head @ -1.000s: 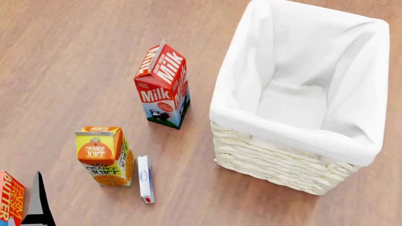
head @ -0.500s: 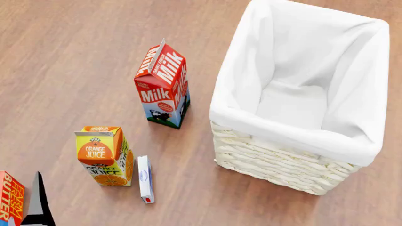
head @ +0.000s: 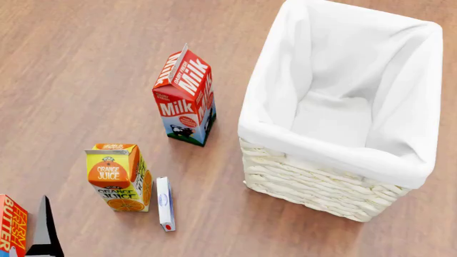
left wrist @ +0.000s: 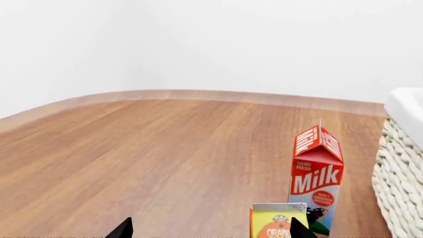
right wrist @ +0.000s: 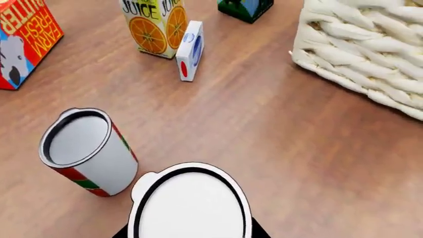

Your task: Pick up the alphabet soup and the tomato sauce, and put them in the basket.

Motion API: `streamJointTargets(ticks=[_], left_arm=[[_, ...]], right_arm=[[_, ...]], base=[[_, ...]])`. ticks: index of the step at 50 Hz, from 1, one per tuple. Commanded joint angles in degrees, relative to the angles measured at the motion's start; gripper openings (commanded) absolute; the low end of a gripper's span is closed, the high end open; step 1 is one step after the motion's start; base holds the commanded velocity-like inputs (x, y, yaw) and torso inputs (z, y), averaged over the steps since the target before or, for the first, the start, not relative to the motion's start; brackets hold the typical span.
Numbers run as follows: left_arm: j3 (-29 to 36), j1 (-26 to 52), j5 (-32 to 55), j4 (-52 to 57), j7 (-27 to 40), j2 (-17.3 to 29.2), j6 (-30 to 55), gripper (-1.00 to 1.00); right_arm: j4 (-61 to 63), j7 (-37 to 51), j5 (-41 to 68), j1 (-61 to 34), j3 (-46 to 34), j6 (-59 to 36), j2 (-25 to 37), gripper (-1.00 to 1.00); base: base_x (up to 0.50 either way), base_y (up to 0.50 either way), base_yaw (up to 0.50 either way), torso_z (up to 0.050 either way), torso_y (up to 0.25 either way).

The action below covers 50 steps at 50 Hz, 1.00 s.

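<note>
In the right wrist view my right gripper (right wrist: pixel 190 234) is shut on a can with a silvery-white top, the alphabet soup (right wrist: pixel 190 206); its label is hidden and a dark finger presses each side. Just beside it the tomato sauce (right wrist: pixel 89 151), red with a green band, stands on the wooden table. The cream wicker basket (head: pixel 314 187) with its white lining is at the right of the head view and looks empty; its woven wall (right wrist: pixel 370 54) lies beyond the cans. My left gripper (left wrist: pixel 210 233) is open over bare wood, one fingertip (left wrist: pixel 298 231) by the orange juice carton.
A milk carton (head: pixel 185 99) stands left of the basket. An orange juice carton (head: pixel 117 176), a small white box (head: pixel 165 203) lying flat and a butter box (head: pixel 10 230) sit nearer me. The same white box (right wrist: pixel 190 49) lies beside the orange juice carton.
Almost nothing differs; my left gripper's finger at the bottom left of the head view has edged slightly to the right.
</note>
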State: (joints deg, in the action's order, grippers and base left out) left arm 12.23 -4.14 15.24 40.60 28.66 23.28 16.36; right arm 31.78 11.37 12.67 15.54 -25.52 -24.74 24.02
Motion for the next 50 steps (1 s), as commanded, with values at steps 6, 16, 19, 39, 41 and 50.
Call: streamJointTargets(ticks=[6, 16, 19, 39, 41, 50], left_arm=[[-1.6, 0.2, 2.3, -0.6, -3.0, -1.3, -0.1, 1.0], [-1.1, 0.3, 2.2, -1.1, -3.0, -1.3, -0.3, 1.0], [-1.3, 0.3, 2.4, -0.8, -2.9, -1.2, -0.2, 1.0], [-0.8, 0.3, 2.2, -1.2, -2.7, -1.0, -0.5, 1.0], [-0.8, 0.3, 2.3, -1.4, -2.8, -1.0, -0.7, 1.0], [-0.5, 0.4, 2.2, -1.3, -2.6, -0.9, -0.6, 1.0]], right_arm=[[12.1, -0.2, 1.3, 1.6, 8.4, -4.1, 3.2, -1.0], [20.0, 1.3, 3.7, 4.6, 14.3, -5.8, 6.8, -1.0], [22.3, 1.9, 5.2, 4.4, 16.4, -7.3, 7.4, -1.0], [28.1, 26.5, 25.9, -0.4, 16.6, 0.6, 31.4, -1.0], [28.0, 28.4, 27.8, -0.2, 17.9, 2.1, 33.5, -1.0], [27.9, 35.9, 34.4, -3.8, 17.0, 8.2, 44.4, -1.0]], base=[[0.0, 0.0, 0.0, 0.0, 0.0], [0.0, 0.0, 0.0, 0.0, 0.0], [0.0, 0.0, 0.0, 0.0, 0.0], [0.0, 0.0, 0.0, 0.0, 0.0], [0.0, 0.0, 0.0, 0.0, 0.0], [0.0, 0.0, 0.0, 0.0, 0.0]])
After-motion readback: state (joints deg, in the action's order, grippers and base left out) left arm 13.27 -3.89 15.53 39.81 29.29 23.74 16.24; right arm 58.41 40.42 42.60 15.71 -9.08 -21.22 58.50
